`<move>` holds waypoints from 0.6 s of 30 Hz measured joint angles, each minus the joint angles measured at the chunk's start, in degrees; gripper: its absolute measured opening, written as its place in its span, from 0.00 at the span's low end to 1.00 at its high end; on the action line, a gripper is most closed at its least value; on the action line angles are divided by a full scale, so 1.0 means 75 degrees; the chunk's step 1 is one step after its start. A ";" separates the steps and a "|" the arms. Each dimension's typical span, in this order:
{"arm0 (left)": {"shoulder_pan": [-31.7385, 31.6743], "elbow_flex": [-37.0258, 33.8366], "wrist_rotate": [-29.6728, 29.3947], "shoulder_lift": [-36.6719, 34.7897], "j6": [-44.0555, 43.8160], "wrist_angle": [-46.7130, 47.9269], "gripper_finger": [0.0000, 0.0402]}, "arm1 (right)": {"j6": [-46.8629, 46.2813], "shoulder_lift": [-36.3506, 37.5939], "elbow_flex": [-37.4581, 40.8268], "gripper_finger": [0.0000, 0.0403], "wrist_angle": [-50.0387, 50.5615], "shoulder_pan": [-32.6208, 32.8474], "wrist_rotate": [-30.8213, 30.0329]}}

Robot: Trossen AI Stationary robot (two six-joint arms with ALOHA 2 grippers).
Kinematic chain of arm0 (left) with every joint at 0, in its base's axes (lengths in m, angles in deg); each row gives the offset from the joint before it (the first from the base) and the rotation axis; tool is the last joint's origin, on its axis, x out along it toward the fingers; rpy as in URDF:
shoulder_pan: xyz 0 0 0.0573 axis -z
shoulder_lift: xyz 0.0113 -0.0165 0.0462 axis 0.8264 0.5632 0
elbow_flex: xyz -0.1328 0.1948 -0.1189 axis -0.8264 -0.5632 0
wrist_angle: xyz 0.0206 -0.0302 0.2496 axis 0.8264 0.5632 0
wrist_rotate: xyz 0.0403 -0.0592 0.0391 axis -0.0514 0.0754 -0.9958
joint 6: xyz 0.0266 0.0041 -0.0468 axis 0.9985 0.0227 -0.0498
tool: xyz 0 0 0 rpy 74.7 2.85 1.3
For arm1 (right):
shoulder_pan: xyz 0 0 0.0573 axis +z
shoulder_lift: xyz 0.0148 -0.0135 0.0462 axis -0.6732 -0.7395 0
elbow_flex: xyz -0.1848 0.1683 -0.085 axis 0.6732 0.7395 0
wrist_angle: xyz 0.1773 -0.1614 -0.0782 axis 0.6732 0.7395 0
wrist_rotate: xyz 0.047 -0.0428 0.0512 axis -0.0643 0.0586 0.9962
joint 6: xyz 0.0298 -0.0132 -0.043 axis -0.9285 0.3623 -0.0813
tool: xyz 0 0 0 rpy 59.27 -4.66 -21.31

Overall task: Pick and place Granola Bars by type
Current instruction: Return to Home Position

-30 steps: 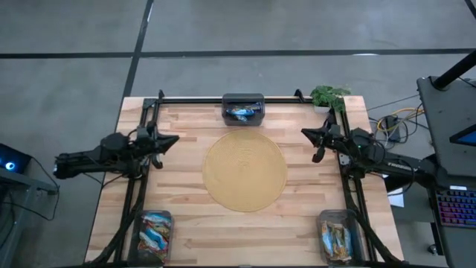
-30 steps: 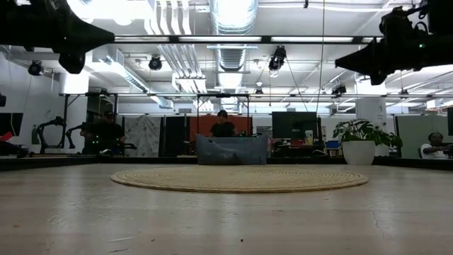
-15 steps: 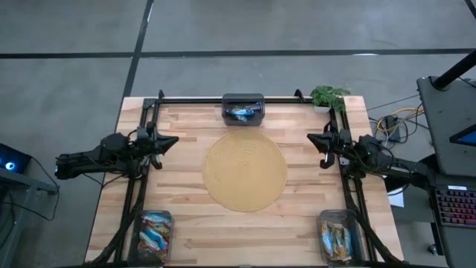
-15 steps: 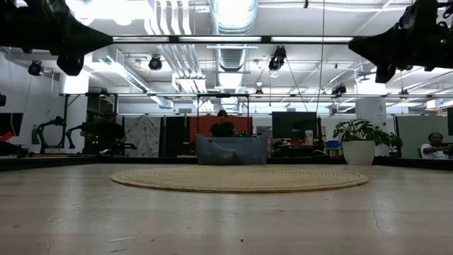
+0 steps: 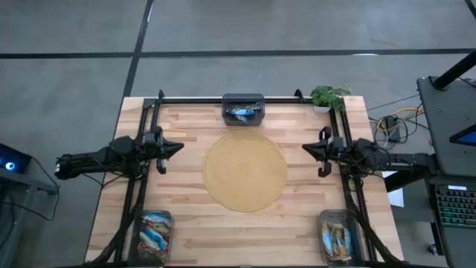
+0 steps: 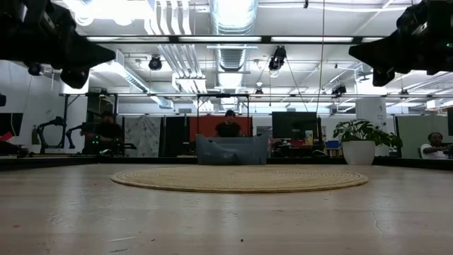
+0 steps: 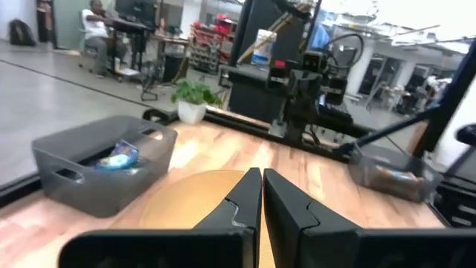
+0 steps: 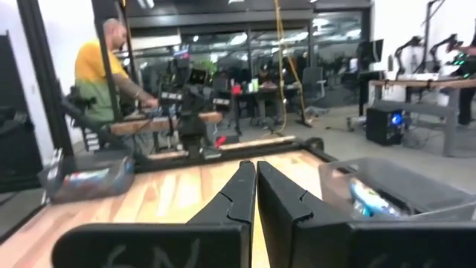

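Note:
The granola bars lie in three grey bins: bright blue ones [image 5: 240, 113] in the bin at the far edge, blue-white and red ones [image 5: 154, 233] in the near left bin, orange-brown ones [image 5: 336, 240] in the near right bin. My left gripper [image 5: 177, 147] hovers shut, high over the table left of the round woven mat [image 5: 245, 171]. My right gripper [image 5: 306, 149] hovers shut to the mat's right. Both point inward at each other and hold nothing. The left wrist view shows the far bin [image 7: 104, 167] with a blue bar [image 7: 119, 156].
A small potted plant [image 5: 329, 97] stands at the far right corner. Black rails run along the table's left, right and far edges. The mat lies bare in the middle of the table. People show in the room beyond [image 8: 100, 74].
Both grippers have drifted a little toward the table's near edge while staying high above it. The right one first drew back toward the right edge, then came forward again. Neither has opened, and no bar has moved.

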 joint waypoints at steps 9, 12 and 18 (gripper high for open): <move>0.0003 -0.0218 0.0845 -0.0003 -0.0038 0.0013 0.00 | 0.0010 -0.0343 0.0000 0.02 -0.0021 0.0360 0.0363; 0.0003 -0.0242 0.0870 0.0003 0.0010 0.0073 0.00 | -0.0003 -0.0386 0.0000 0.02 -0.0018 0.0403 0.0456; 0.0001 -0.0229 0.0904 0.0000 0.0128 0.0081 0.00 | 0.0100 -0.0386 0.0000 0.02 -0.0021 0.0443 0.0461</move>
